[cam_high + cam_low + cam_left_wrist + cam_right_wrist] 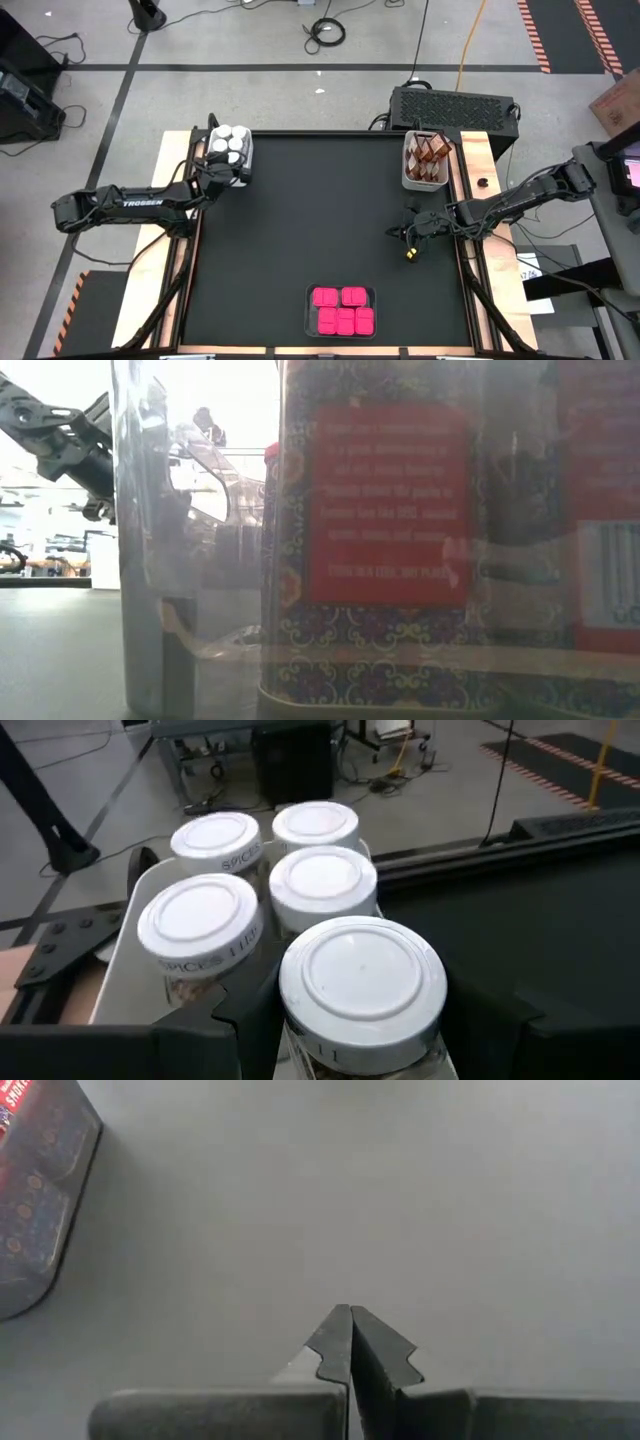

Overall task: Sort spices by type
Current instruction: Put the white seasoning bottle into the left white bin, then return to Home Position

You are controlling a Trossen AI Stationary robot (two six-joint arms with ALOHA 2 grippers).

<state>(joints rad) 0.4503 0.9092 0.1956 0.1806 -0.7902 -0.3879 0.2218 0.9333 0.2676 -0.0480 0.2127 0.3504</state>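
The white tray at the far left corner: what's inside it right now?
The white tray holds four white-lidded clear jars; the left gripper grips a fifth at its near edge. The tray floor and most jar contents are hidden beneath the lids.

White-lid jars rear left, brown jars rear right, boxes front ctr.

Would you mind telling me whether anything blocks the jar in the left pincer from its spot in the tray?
Nothing visible does. The left pincer holds a clear white-lidded jar right beside four matching jars in the white rectangular tray, with no gap between.
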